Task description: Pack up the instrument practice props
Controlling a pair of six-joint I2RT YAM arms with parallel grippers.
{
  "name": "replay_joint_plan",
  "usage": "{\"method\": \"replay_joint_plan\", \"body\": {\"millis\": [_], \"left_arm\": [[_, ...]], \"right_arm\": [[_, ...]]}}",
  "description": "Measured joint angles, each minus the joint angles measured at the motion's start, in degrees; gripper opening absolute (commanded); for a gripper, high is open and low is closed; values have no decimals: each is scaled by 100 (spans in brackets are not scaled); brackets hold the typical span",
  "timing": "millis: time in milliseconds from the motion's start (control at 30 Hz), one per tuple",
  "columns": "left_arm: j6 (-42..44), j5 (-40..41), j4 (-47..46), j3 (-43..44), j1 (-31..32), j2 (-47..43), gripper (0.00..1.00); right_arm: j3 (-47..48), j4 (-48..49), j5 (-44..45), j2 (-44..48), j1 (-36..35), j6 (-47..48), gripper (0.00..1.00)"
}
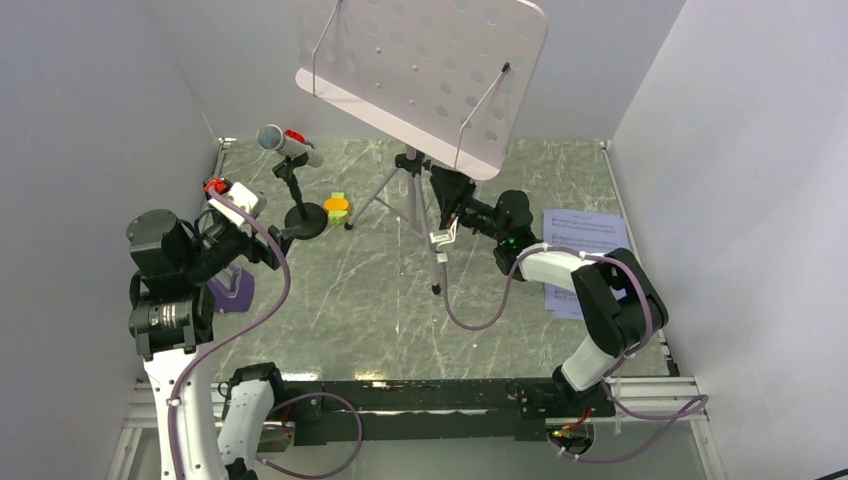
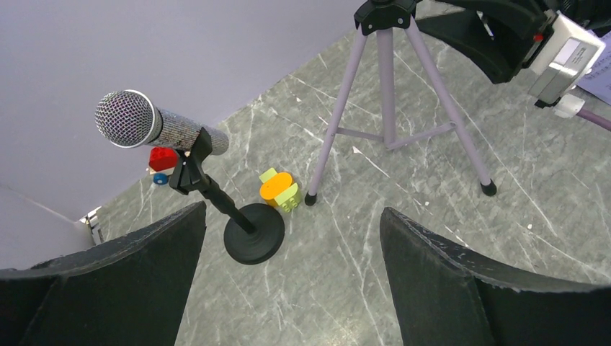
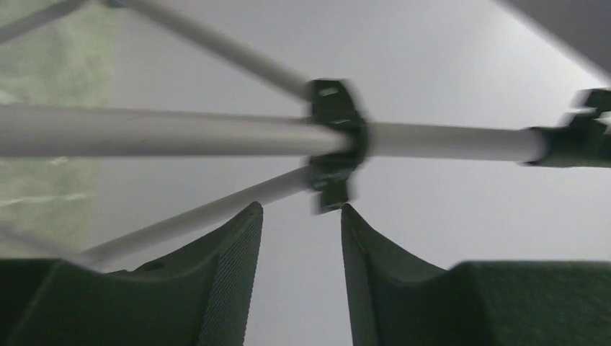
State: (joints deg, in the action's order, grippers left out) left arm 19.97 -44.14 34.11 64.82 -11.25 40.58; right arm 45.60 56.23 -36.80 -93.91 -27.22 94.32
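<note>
The grey perforated music stand (image 1: pixel 430 70) stands on tripod legs (image 1: pixel 410 200) at the back centre. The silver microphone (image 1: pixel 285 143) sits on its black round-base stand (image 1: pixel 306 222) left of it, with the orange-and-yellow-green block (image 1: pixel 338 208) between them. White sheet-music pages (image 1: pixel 585 235) lie at the right. The purple metronome (image 1: pixel 232 287) is partly hidden under my left arm. My left gripper (image 2: pixel 292 213) is open and empty, just short of the microphone base (image 2: pixel 253 233). My right gripper (image 3: pixel 299 209) is open at the stand's pole (image 3: pixel 180 133), its tips just under a black collar (image 3: pixel 335 137).
A small red block (image 2: pixel 163 158) lies by the back left wall behind the microphone. White walls close in the left, back and right sides. The stand's legs (image 2: pixel 389 86) spread across the middle of the grey marbled table (image 1: pixel 380 300).
</note>
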Motion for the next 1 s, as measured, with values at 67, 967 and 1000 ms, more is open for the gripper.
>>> {"method": "replay_joint_plan", "body": {"millis": [67,967,1000], "left_arm": [[0,-7,-31,-24,-4,0,94],[-1075,-352,-901,-1163,-22,-337,96],[-1128,-369,-953,-1246,-22,-337,96]], "right_arm": [[-101,-184,127,22,26,-48,55],[1329,-1692,-1722,-291,2162,-14266,59],[1329,-1600,-1777,-376,2105,-14683,60]]}}
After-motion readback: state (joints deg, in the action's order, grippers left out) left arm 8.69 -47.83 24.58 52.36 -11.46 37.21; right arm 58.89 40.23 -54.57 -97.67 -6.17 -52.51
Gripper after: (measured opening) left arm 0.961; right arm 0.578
